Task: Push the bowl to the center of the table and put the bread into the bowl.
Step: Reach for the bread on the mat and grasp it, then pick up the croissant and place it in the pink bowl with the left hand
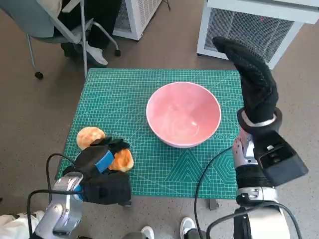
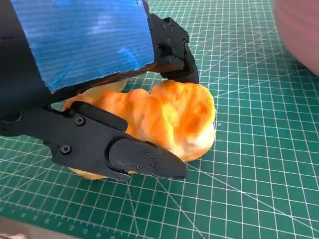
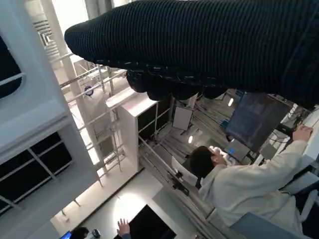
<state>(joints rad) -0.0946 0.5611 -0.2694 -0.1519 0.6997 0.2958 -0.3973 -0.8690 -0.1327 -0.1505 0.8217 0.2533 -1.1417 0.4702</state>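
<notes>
A pink bowl (image 1: 183, 113) stands empty near the middle of the green cutting mat (image 1: 114, 94). My left hand (image 1: 102, 167) is at the mat's front left corner, its fingers (image 2: 124, 152) closed round a golden piece of bread (image 2: 169, 117) that still rests on the mat. In the head view this bread (image 1: 123, 160) peeks out beside the blue tape. My right hand (image 1: 251, 74) is raised above the mat's right edge, beside the bowl, glove stretched out and holding nothing. The bowl's rim (image 2: 299, 30) shows as a blur in the left wrist view.
A second round bread roll (image 1: 89, 137) lies just behind my left hand. Beyond the table stand a wheeled chair (image 1: 55, 27) with a person's legs and two white grilled units (image 1: 254, 25). The right wrist view shows a person (image 3: 239, 184) at a monitor.
</notes>
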